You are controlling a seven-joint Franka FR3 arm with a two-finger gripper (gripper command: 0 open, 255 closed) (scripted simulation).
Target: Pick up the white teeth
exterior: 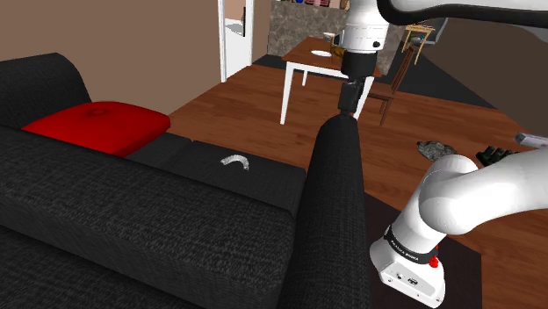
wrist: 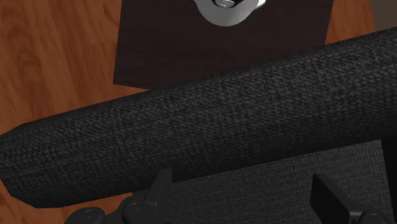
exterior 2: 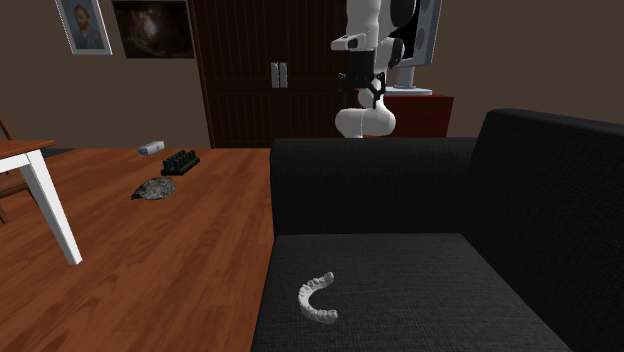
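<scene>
The teeth (exterior: 235, 162) lie alone on the sofa's seat (exterior: 206, 180), a pale curved arch flat on the dark fabric, about mid-cushion and well apart from the red cushion (exterior: 97, 125). Your gripper (exterior: 349, 105) hangs above the armrest (exterior: 338, 202), fingers apart and empty, with the armrest's bulk between it and the target. That is your first hazard: drop straight down and you will hit the armrest; cut across too low and the fingers (wrist: 162, 188) will likely scrape its top, which sits right under them in the wrist view. Carry over onto the seat before you descend. The second risk is the teeth themselves. They look thin and low, so a shallow close may pinch air or flick the arch away, while too deep a push could bury the fingertips in the soft fabric and snag. Their curve matters too: I'd judge that closing across the open ends may let it pivot out, so line up across one limb of the arch.
</scene>
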